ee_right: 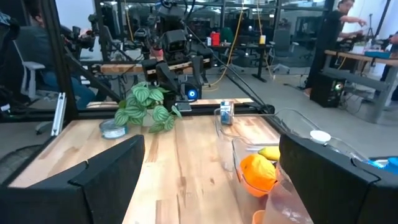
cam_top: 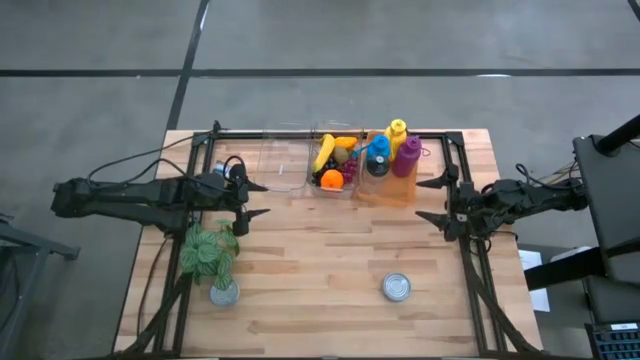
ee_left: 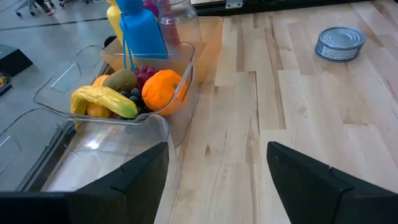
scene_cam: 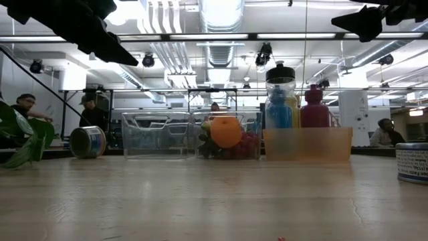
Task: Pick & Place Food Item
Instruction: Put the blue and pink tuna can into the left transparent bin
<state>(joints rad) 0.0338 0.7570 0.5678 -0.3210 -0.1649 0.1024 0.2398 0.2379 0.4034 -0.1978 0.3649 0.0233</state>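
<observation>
A clear bin [cam_top: 335, 160] at the table's far middle holds the food: an orange [ee_left: 163, 89], a banana [ee_left: 106, 99], a kiwi [ee_left: 120, 79] and dark grapes [ee_left: 144, 73]. The fruit rests on the bin's floor and against its walls. My left gripper [cam_top: 258, 200] hovers open above the table, left of the bin, pointing toward the right edge and slightly down. My right gripper [cam_top: 425, 199] hovers open on the bin's right, level, pointing toward the left edge. Neither has anything between its fingers.
An empty clear bin [cam_top: 283, 165] stands left of the fruit bin, an orange bin [cam_top: 392, 175] with bottles right of it. A tin can [cam_top: 397, 288] sits near the front right, a potted plant [cam_top: 212, 258] at the front left. Bare wood lies between them.
</observation>
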